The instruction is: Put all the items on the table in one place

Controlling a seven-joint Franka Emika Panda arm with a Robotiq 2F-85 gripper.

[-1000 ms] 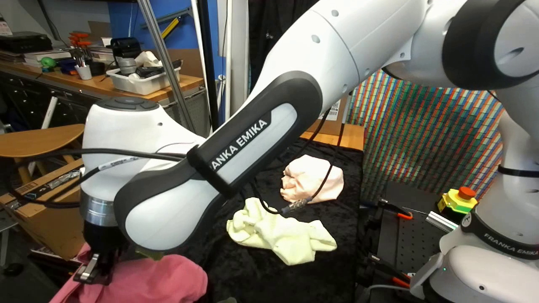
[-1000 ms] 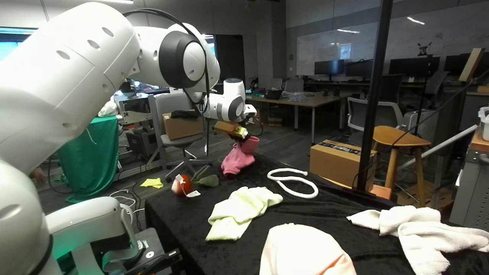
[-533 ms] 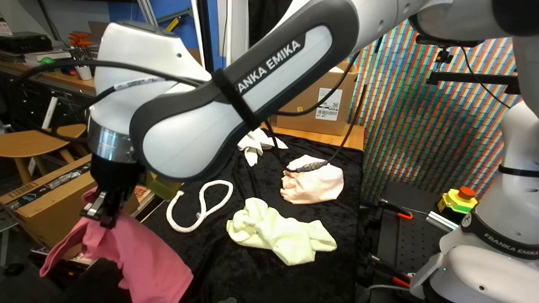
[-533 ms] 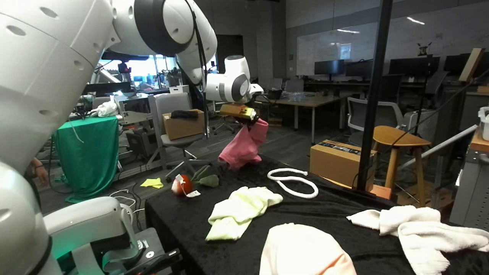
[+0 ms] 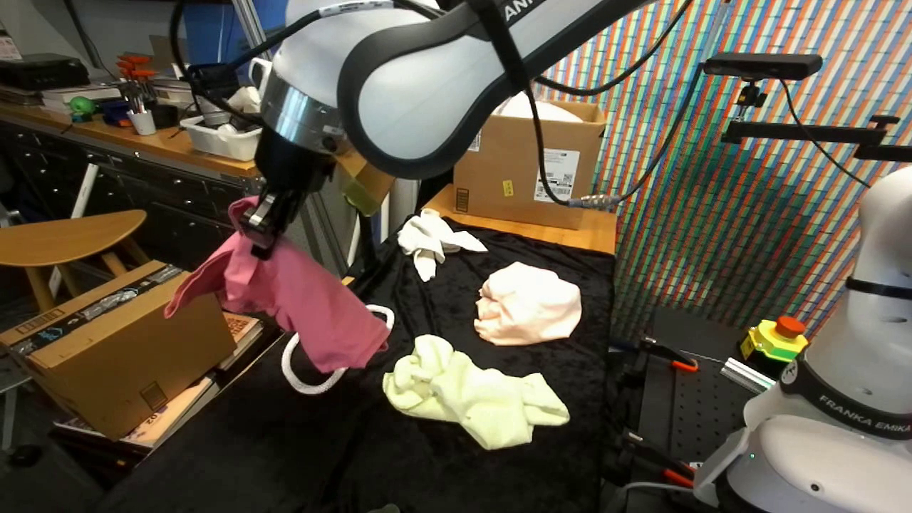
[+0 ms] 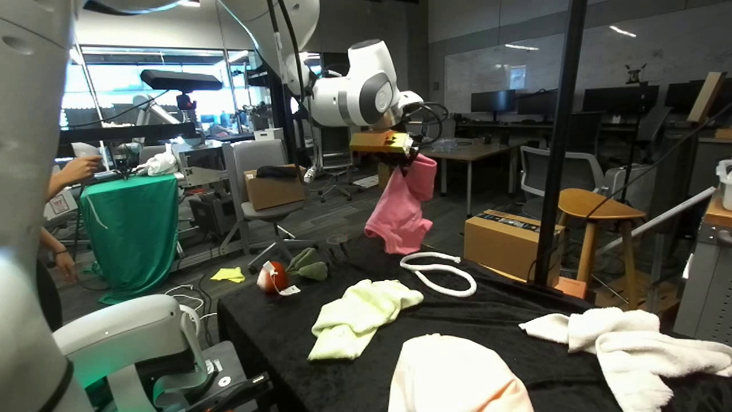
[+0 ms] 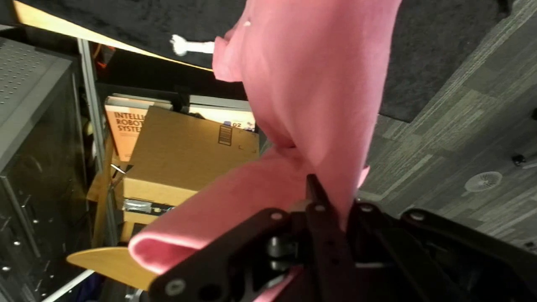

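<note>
Pink cloth [image 5: 306, 299], limp and draped, hangs clamped in the tool [image 5: 261, 239], higher than a second ago, near curled white rope [image 6: 440, 267].

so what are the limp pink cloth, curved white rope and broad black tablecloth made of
Limp pink cloth: matte, perhaps fleece or jersey, hanging in soft folds. Curved white rope: matte fibre, possibly cotton; one end looks frayed. Broad black tablecloth: probably velvet, given the patchy sheen.
</note>
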